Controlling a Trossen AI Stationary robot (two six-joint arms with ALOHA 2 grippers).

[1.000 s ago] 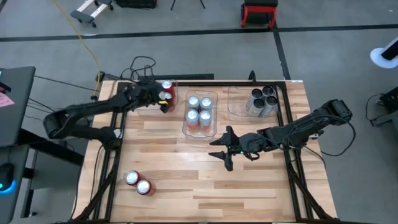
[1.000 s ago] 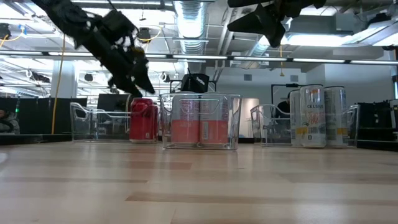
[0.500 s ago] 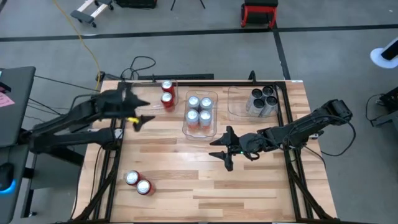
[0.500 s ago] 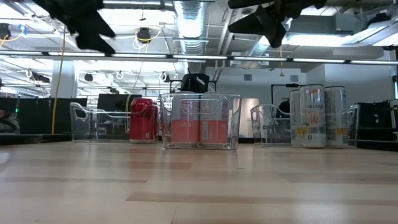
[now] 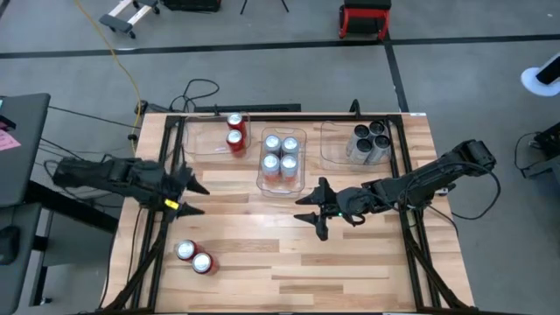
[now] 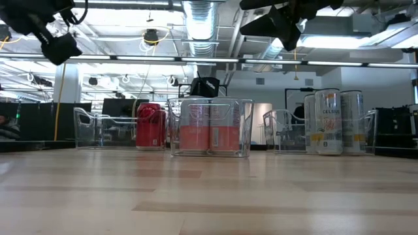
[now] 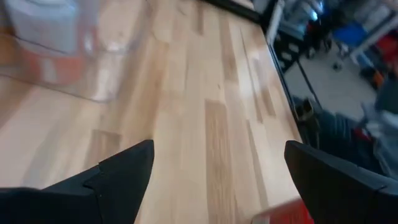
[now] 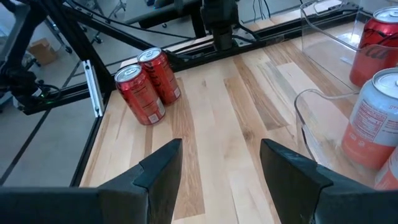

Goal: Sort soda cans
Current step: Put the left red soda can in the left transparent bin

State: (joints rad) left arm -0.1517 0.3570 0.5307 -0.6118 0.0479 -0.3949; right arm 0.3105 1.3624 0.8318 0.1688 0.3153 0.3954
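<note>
Toward nine o'clock on the desk (image 5: pixel 289 254), left jaws (image 5: pixel 188 197) gape empty; right jaws (image 5: pixel 313 213) open, mid-desk.

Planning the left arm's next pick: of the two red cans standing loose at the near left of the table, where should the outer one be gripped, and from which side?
Probably the outer red can, round its upright body below the silver top, with the left gripper descending from above. Its neighbour touches one side, so the fingers should straddle the free sides.
</note>
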